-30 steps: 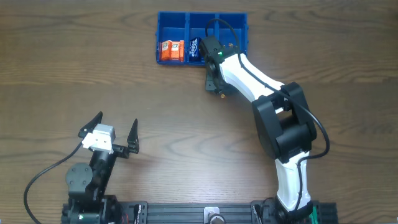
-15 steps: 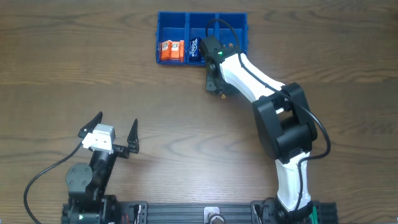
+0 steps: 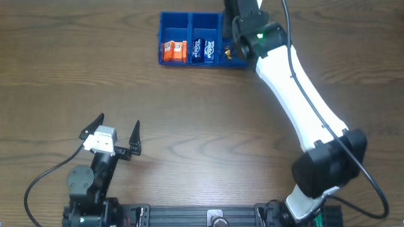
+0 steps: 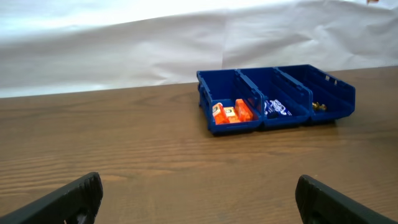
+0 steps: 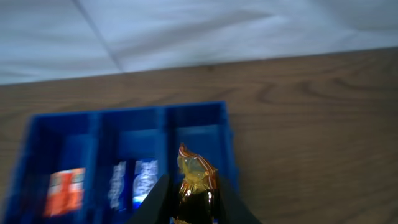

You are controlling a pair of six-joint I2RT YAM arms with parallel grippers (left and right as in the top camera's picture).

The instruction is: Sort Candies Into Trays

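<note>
A blue three-compartment tray (image 3: 162, 25) stands at the far middle of the table. Orange candies (image 3: 173, 52) lie in its left compartment, blue candies (image 3: 205, 50) in the middle one, and a gold candy (image 3: 227, 55) in the right one. My right gripper (image 5: 194, 208) is lifted above the tray's right side, shut on a gold-wrapped candy (image 5: 194, 177). In the top view the right gripper (image 3: 240, 12) is at the far edge. My left gripper (image 3: 118, 121) hangs open near the front left, far from the tray (image 4: 339, 99).
Bare wooden table surrounds the tray on every side. A white sheet hangs behind the table's far edge (image 4: 124, 50). The right arm's white link (image 3: 297, 94) crosses the right half of the table.
The right arm has stretched out and lifted, carrying its gripper from the table just in front of the tray to above the right compartment. The left arm stayed still.
</note>
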